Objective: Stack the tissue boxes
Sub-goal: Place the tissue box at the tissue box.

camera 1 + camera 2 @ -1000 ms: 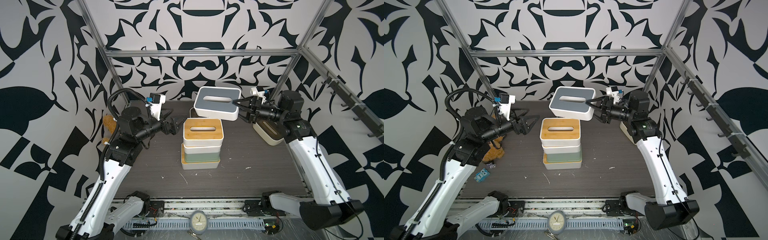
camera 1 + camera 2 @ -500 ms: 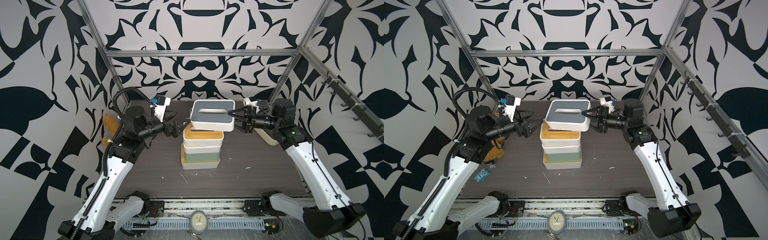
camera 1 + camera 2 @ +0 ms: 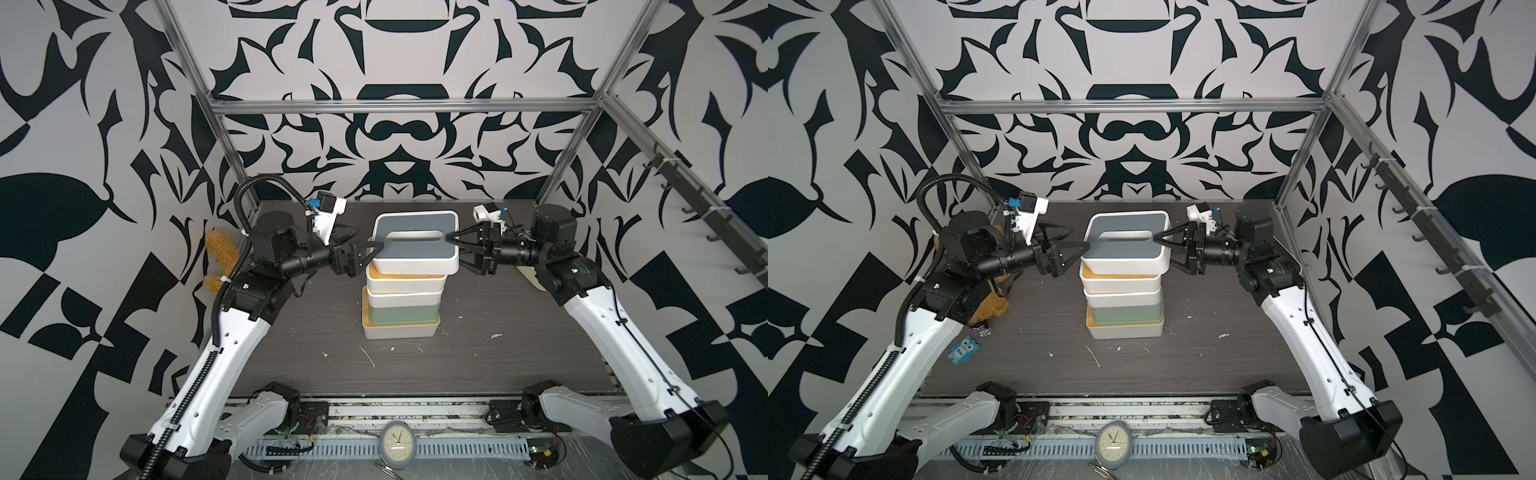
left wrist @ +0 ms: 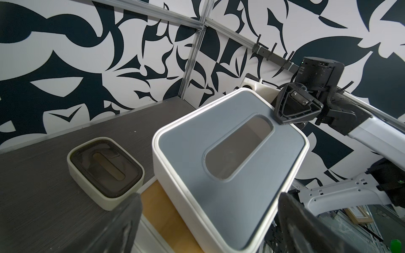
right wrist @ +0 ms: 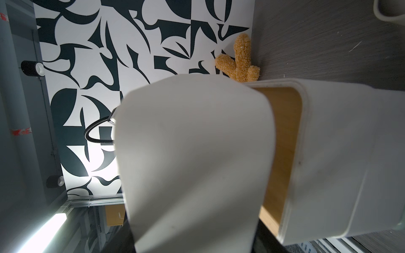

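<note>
One dark table (image 3: pixel 519 353) carries a stack of four boxes (image 3: pixel 401 299) at its middle, three white ones and a mint one. The grey-lidded box (image 3: pixel 415 249) lies over the stack's top, slightly askew; whether it rests fully I cannot tell. A cream box (image 4: pixel 105 173) sits behind, on the table. The right claw (image 3: pixel 459 252) pinches the grey-lidded box's end wall. The left claw (image 3: pixel 371 257) is spread wide about the opposite end.

I read only one word from here: "One", on the small blue toy (image 3: pixel 962 350) (the clock (image 3: pixel 1114 444) face is too small to read).
</note>
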You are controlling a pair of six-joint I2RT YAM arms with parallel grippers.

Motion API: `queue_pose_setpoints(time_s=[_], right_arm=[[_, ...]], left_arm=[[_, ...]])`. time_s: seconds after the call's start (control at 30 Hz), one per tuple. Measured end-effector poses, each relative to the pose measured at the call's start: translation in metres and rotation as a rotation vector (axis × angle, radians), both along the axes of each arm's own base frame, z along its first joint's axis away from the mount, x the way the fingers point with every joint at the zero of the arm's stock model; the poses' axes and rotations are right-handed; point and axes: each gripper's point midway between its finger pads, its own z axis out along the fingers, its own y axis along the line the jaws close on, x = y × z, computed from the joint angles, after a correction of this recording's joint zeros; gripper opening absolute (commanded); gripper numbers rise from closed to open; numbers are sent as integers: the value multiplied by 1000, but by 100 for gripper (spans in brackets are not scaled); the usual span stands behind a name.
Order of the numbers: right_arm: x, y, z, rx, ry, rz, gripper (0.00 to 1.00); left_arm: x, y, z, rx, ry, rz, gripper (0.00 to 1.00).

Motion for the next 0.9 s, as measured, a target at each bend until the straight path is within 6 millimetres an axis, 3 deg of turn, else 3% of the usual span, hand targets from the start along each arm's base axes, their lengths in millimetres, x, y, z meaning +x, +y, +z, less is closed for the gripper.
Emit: queue_pose_setpoints(time_s=[0.4, 0.67, 0.9], right_arm=[[-3, 7, -2, 12, -16, 27, 19], [-3, 8, -5, 18, -15, 35, 35], [-3, 8, -6, 22, -20, 38, 39]], left_arm=[[2, -3, -6, -1, 28, -15, 99], [3, -5, -14, -1, 62, -20, 99], [2, -5, -13, -7, 66, -27, 99]])
